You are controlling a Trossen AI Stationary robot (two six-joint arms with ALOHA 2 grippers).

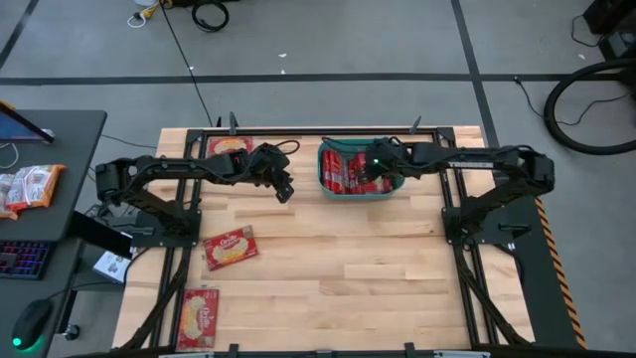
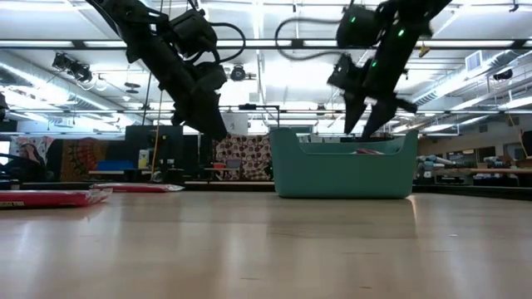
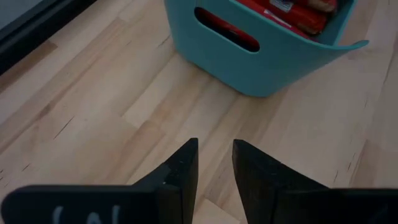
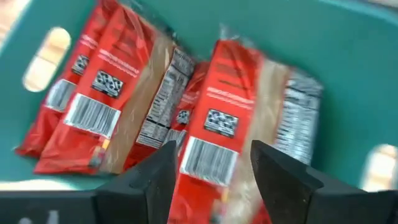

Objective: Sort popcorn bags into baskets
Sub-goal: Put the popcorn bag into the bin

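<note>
The teal basket (image 1: 325,184) stands at the table's far middle, with several red popcorn bags (image 4: 224,118) lying flat inside it. My right gripper (image 4: 211,165) hangs open just above those bags, its fingertips (image 2: 363,124) above the rim, touching nothing. My left gripper (image 3: 215,158) is open and empty over bare wood, left of the basket (image 3: 261,59). More popcorn bags lie flat on the table: one at the far left (image 1: 231,145), one left of centre (image 1: 231,247), one at the near left (image 1: 200,316).
A dark side desk (image 1: 70,129) left of the table holds orange-and-white packets (image 1: 30,187), a keyboard and a mouse. Bare wood (image 1: 358,268) spreads across the table's middle and near right. Black frame rails run along the table's edges.
</note>
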